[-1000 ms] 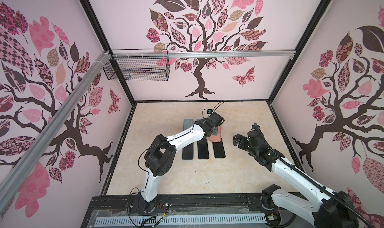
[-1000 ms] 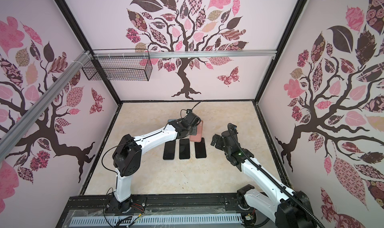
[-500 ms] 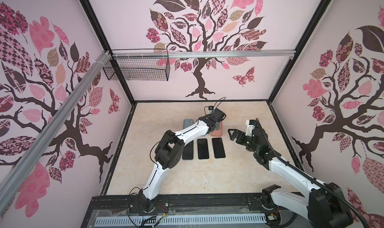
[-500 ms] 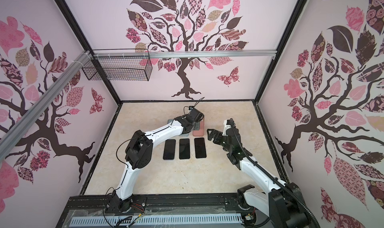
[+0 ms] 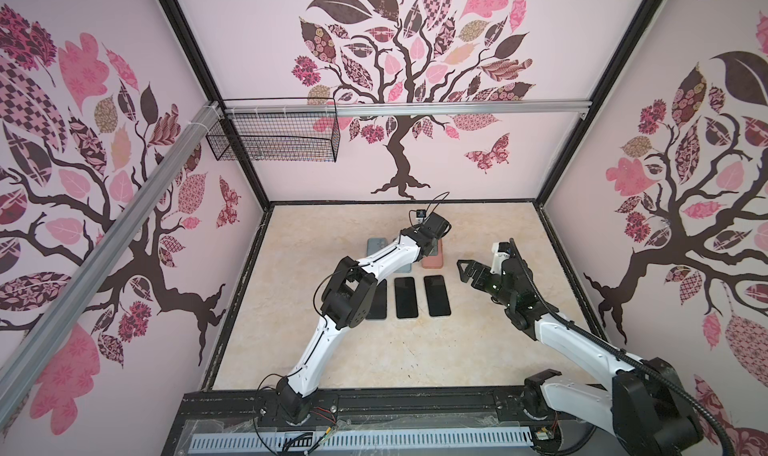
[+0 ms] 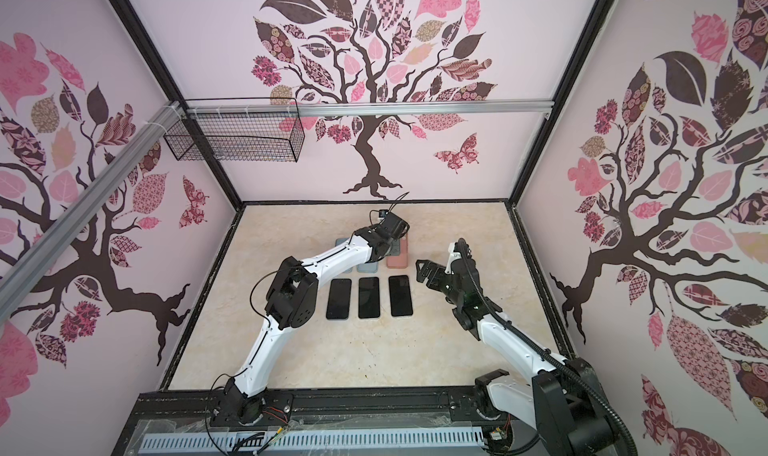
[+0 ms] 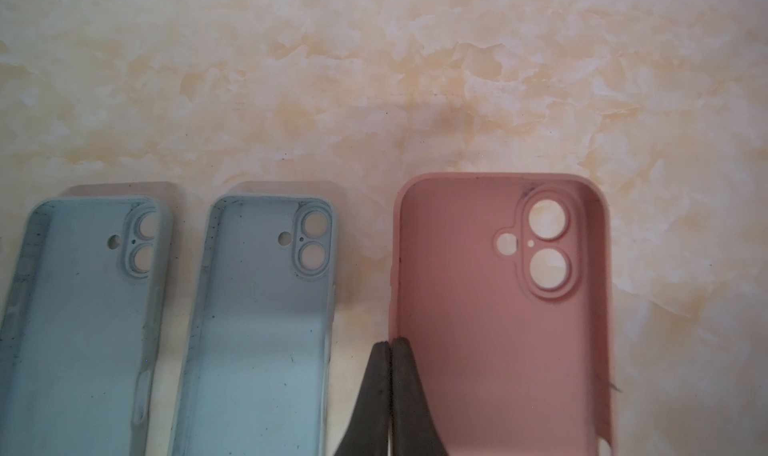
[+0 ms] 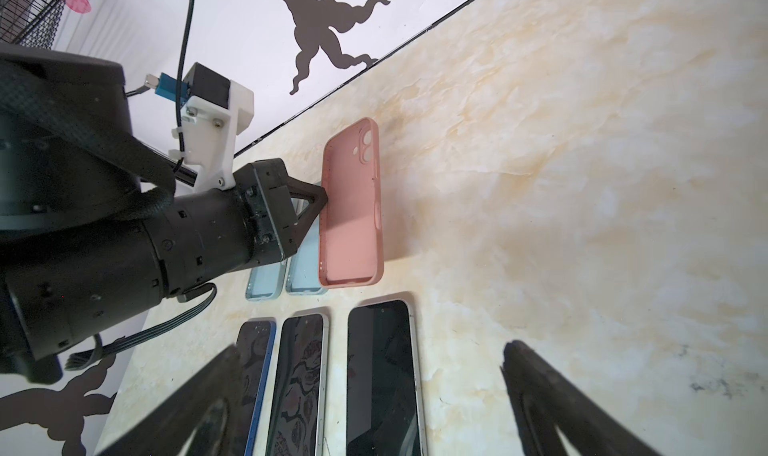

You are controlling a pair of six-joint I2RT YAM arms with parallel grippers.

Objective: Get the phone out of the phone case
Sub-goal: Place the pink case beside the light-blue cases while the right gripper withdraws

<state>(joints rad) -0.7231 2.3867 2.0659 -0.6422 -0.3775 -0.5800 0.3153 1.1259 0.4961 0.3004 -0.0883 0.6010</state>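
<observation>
My left gripper [image 7: 392, 341] is shut on the side wall of an empty pink phone case [image 7: 498, 329], which hangs just above the table with its inside facing up. In the right wrist view the same gripper [image 8: 322, 194] pinches the case [image 8: 351, 225] at its long edge. The case [image 5: 434, 258] sits at the right end of the far row. Three bare phones lie screen up in the near row: left [image 6: 338, 298], middle [image 6: 369, 297] and right [image 6: 400, 295]. My right gripper [image 5: 467, 269] stands open and empty, to the right of the phones [image 8: 382, 375].
Two empty light-blue cases [image 7: 83, 329] [image 7: 262, 329] lie beside the pink one, partly under my left arm [image 5: 386, 258] in both top views. A wire basket [image 5: 274, 142] hangs on the back wall at the left. Black frame rails border the marble tabletop [image 5: 478, 350].
My left gripper has carried the pink case a little farther back and levelled it beside the blue cases. My right gripper has drifted left and toward the back, staying open.
</observation>
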